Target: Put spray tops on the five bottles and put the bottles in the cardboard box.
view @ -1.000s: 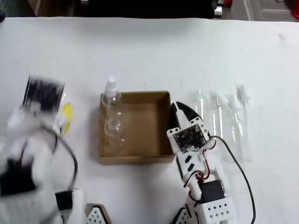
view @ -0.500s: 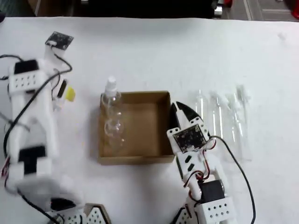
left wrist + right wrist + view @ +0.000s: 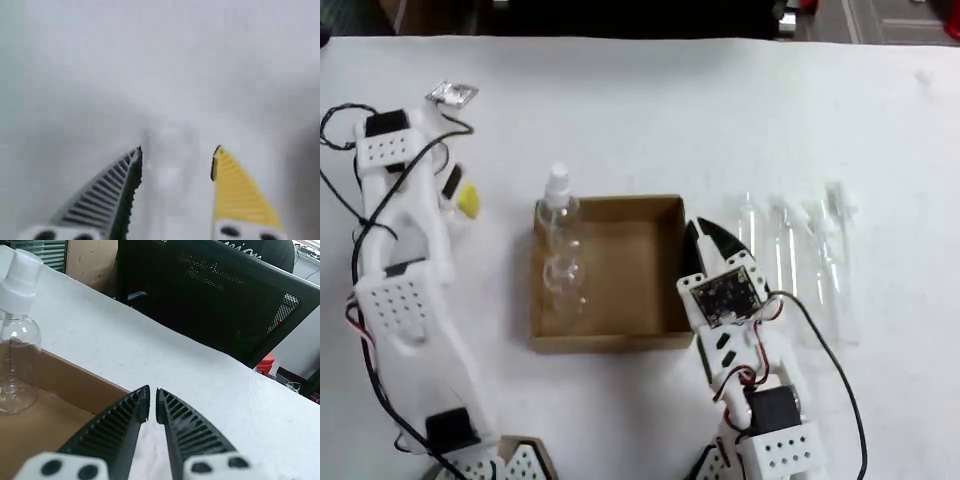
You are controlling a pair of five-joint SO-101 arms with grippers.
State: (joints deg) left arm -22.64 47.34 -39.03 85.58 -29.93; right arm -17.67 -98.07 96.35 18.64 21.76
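Observation:
The cardboard box (image 3: 620, 262) sits mid-table, its brown wall (image 3: 75, 385) close in the right wrist view. A clear bottle (image 3: 560, 240) with a white spray top (image 3: 557, 182) stands upright against the box's left wall, also seen as the bottle (image 3: 15, 350). More clear bottles (image 3: 788, 262) lie in a row right of the box. My right gripper (image 3: 704, 238) rests shut at the box's right wall, fingers (image 3: 131, 412) nearly touching and holding nothing. Left of the box, my left gripper (image 3: 457, 198) points down at the white table. Its grey and yellow fingers (image 3: 235, 185) are open over a faint clear object.
The white table (image 3: 650, 110) stretches wide behind the box. A black mesh chair (image 3: 210, 300) stands beyond the far table edge. The left arm's cables (image 3: 350, 190) loop out toward the left edge. The right arm's cable (image 3: 835, 370) trails beside the lying bottles.
The left arm has swung away from the front left and stretched out toward the far left, its gripper now lowered to the table. The right arm, box and bottles have not moved.

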